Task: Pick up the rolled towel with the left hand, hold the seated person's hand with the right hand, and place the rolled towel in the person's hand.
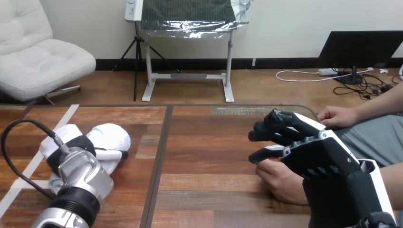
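Wooden desk (204, 142). Right hand (323, 156) at desk's right side, over & touching person's near hand (280, 180), which rests on desk; can't tell if the fingers grasp it. Left arm (78, 190) reaches fwd at desk's left. Person's far hand (335, 116) at desk's far right edge. Left hand (76, 145) against rolled towel (114, 135), which lies on desk's left half; grasp can't be told.

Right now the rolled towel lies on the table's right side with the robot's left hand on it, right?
No. The head view shows the rolled towel on the left side of the table, not its right, with the robot's left hand on it.
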### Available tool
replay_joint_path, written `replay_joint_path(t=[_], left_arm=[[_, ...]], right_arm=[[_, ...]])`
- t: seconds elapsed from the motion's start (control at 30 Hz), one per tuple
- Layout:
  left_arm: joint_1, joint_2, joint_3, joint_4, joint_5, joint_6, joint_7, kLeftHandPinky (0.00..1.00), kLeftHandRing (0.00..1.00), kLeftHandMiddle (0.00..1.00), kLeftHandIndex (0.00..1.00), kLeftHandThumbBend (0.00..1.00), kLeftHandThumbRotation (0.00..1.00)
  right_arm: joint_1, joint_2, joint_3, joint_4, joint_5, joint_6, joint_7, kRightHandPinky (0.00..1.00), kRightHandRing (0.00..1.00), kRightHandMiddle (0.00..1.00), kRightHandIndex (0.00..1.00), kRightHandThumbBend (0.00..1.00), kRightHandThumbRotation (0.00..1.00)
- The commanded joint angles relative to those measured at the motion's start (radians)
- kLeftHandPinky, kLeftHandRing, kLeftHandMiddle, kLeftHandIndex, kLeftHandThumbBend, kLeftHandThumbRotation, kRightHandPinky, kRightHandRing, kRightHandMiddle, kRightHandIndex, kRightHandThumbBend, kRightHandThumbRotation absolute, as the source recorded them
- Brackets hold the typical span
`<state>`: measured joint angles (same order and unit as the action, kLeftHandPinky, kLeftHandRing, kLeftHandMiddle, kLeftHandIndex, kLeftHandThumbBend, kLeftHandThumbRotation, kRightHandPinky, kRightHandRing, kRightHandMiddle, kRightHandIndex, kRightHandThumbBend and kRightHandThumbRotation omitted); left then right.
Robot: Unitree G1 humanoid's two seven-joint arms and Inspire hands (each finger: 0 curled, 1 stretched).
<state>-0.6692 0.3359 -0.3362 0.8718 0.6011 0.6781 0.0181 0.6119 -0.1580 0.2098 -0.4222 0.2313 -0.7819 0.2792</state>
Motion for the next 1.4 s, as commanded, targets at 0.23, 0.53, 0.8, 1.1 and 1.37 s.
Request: replay_joint_path(t=[0.23, 0.53, 0.8, 1.1, 1.37], left_arm=[[0.0, 0.016, 0.008, -0.116, -0.001, -0.047, 0.037, 0.29, 0.45, 0.57, 0.66, 0.85, 0.38], [0.06, 0.011, 0.069, -0.195, -0.042, -0.133, 0.125, 0.16, 0.26, 0.37, 0.54, 0.82, 0.05], [0.108, 0.015, 0.1, -0.247, -0.071, -0.222, 0.181, 0.15, 0.23, 0.33, 0.44, 0.8, 0.01], [0.149, 0.017, 0.135, -0.298, -0.108, -0.298, 0.194, 0.19, 0.28, 0.37, 0.43, 0.81, 0.0], [0.195, 0.004, 0.198, -0.369, -0.179, -0.366, 0.177, 0.22, 0.31, 0.39, 0.44, 0.79, 0.0]], right_arm=[[-0.053, 0.002, -0.007, -0.018, 0.025, -0.02, 0.006, 0.58, 0.73, 0.76, 0.77, 0.87, 0.98], [-0.055, 0.023, -0.024, -0.009, -0.005, -0.028, -0.012, 0.57, 0.72, 0.75, 0.76, 0.86, 0.98], [-0.057, 0.036, -0.032, -0.008, -0.031, -0.028, -0.027, 0.54, 0.7, 0.73, 0.75, 0.87, 1.0], [-0.06, 0.027, -0.034, -0.005, -0.022, -0.025, -0.023, 0.53, 0.69, 0.73, 0.74, 0.87, 1.0], [-0.055, 0.019, -0.037, -0.006, -0.016, -0.021, -0.019, 0.53, 0.7, 0.74, 0.75, 0.87, 1.0]])
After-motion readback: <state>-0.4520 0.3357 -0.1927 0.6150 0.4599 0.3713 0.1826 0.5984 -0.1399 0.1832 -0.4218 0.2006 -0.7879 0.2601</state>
